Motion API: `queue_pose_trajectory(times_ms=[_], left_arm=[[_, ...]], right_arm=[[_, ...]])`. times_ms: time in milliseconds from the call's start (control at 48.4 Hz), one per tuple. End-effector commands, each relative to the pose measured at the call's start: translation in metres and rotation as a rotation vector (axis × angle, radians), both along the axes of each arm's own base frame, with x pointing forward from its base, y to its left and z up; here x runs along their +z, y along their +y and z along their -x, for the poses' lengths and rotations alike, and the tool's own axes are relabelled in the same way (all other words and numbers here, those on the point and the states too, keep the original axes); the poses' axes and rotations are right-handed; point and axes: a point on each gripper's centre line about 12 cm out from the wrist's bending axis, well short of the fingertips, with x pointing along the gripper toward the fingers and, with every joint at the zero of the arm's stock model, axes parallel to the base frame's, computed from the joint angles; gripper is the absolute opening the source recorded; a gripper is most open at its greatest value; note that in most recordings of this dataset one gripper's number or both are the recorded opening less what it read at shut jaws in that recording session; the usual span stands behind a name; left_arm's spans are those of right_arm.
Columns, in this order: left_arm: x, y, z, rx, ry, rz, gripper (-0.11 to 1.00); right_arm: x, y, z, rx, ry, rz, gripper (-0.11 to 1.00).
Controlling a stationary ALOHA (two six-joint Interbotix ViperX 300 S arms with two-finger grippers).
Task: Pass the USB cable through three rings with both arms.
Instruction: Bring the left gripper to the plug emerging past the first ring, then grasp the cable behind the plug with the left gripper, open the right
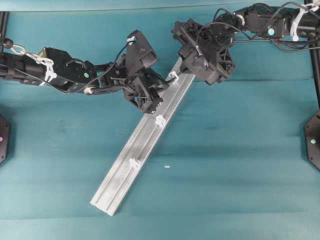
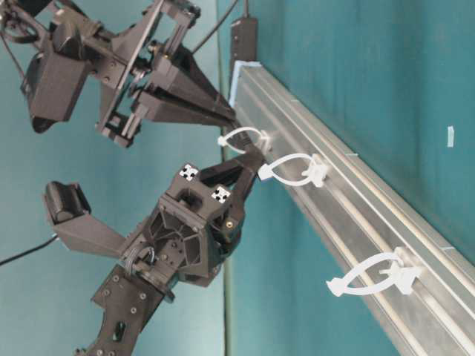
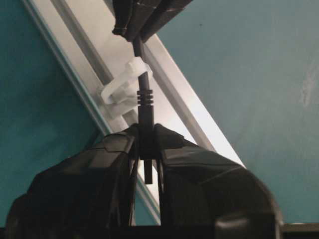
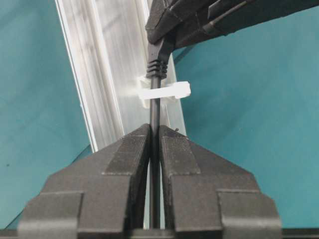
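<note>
The silver rail (image 1: 120, 185) lies diagonally on the teal cloth with three white rings: a top one (image 1: 172, 76), a middle one (image 1: 160, 120) and a lower one (image 1: 134, 162). The black USB cable (image 4: 155, 107) runs through the top ring (image 4: 169, 91). My right gripper (image 4: 155, 128) is shut on the cord on the ring's upper side. My left gripper (image 3: 145, 129) is shut on the plug (image 3: 145, 102) on the other side of that ring (image 3: 130, 74). Both grippers meet tip to tip over the rail's upper end, left (image 1: 162, 86) and right (image 1: 181, 70).
A black hub (image 2: 243, 33) sits at the rail's far end. A small white fleck (image 1: 167, 166) lies on the cloth right of the rail. Black base mounts stand at the right edge (image 1: 314, 140) and left edge (image 1: 2, 132).
</note>
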Motion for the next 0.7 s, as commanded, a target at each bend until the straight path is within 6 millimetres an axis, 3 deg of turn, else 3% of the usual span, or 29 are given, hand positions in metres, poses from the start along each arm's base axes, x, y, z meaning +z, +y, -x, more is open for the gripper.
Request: queue_pose_trajectory(times_ms=[0, 682], left_arm=[[0.0075, -0.0017, -0.0042, -0.011, -0.021, -0.012, 0.1], [0.0061, -0.0021, -0.003, -0.016, -0.014, -0.02, 0.1]], right_arm=[[0.0029, 0.0008, -0.0023, -0.004, -0.011, 0.002, 0.09], [0.0013, 0.0033, -0.0014, -0.026, -0.001, -0.023, 0.12]])
